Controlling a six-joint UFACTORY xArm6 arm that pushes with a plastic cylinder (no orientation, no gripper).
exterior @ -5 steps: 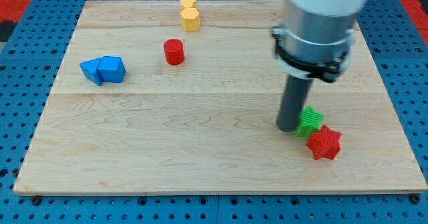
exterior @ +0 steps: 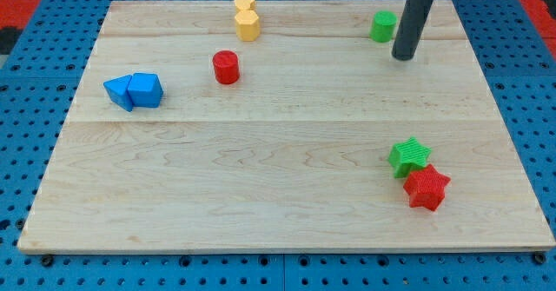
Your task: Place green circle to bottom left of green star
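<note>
The green circle (exterior: 382, 25) stands near the view's top right of the wooden board. The green star (exterior: 408, 156) lies far below it, at the view's lower right, touching a red star (exterior: 426, 188) at its lower right. My tip (exterior: 402, 57) is on the board just right of and slightly below the green circle, close to it, with a thin gap showing. The rod rises from there out of the view's top.
A red cylinder (exterior: 226, 67) stands upper middle. Two yellow blocks (exterior: 247, 17) sit together at the top centre. Two blue blocks (exterior: 135, 90) touch each other at the left. The board (exterior: 261, 187) rests on a blue pegboard.
My tip has moved from beside the green star up to the view's top right, next to the green circle. The arm's body, which hid the circle, is now out of view. The green and red stars sit slightly further right.
</note>
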